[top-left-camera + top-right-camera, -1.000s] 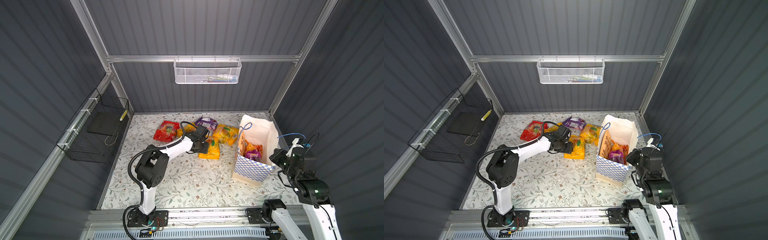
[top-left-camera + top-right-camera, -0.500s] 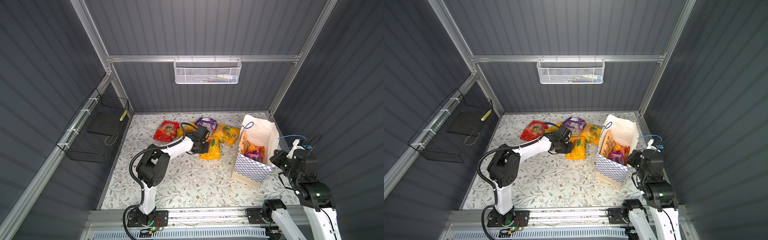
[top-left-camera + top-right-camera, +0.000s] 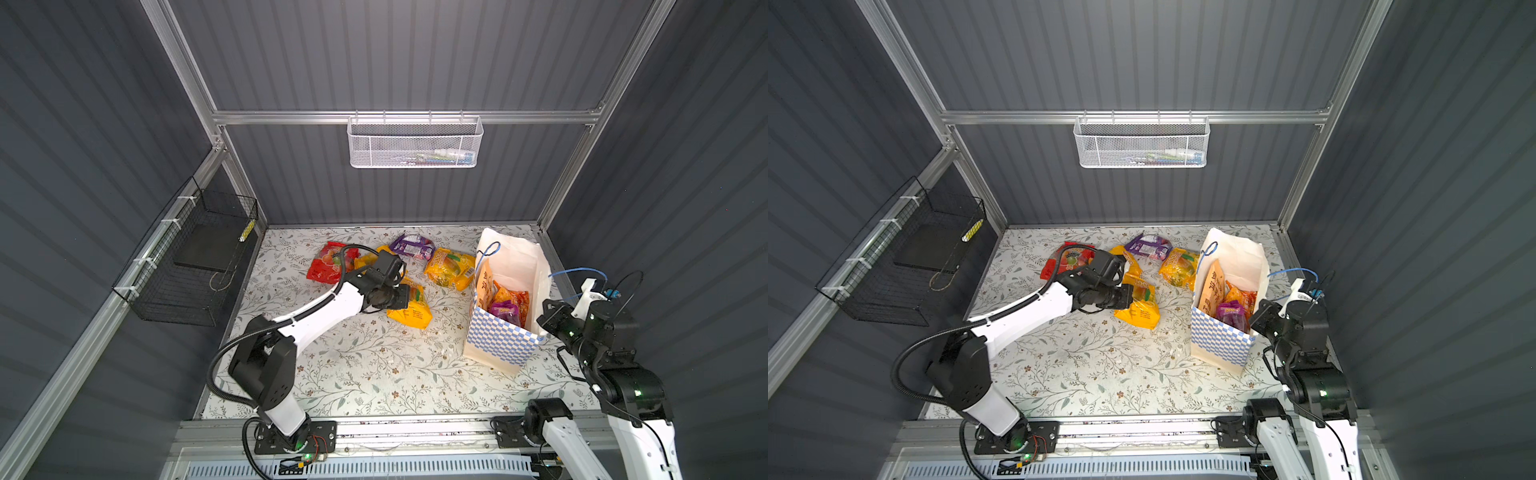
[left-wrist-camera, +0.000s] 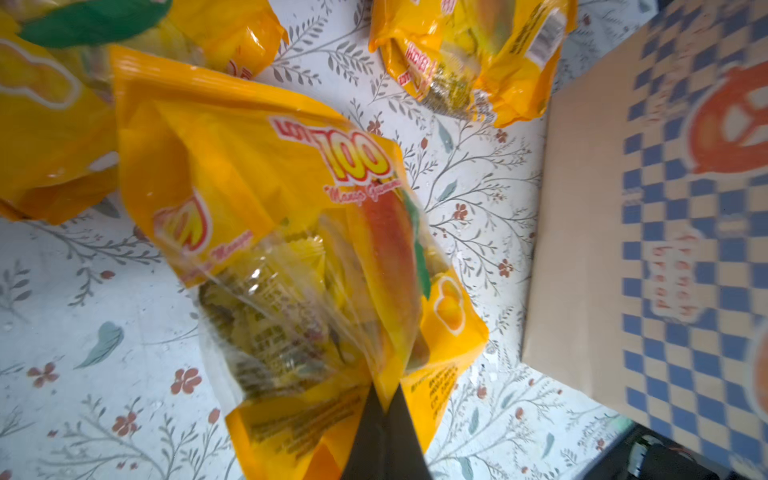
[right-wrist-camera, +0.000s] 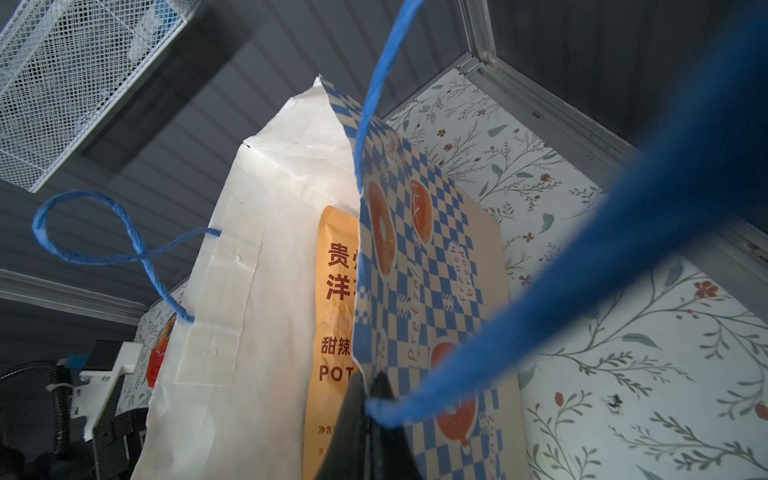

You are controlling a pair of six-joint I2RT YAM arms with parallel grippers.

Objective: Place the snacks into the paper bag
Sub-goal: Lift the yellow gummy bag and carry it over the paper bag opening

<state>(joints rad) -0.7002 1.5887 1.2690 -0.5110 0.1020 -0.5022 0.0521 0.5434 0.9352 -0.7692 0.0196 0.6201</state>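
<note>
Left tool (image 4: pixel 384 401) clenches the yellow mango packet (image 4: pixel 291 232) near the middle of the table (image 3: pixel 374 365), likely for lifting; right tool (image 5: pixel 368 399) pinches the rim of the paper bag (image 3: pixel 503 332) by the table's right edge, probably holding its mouth open.

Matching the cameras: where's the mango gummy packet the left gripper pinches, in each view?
Top view: mango gummy packet mid-table, left of the paper bag.
Top view: the packet, same place.
Left wrist: centre, in the left gripper.
Right wrist: not in it.
Shared landmark: the paper bag.
</note>
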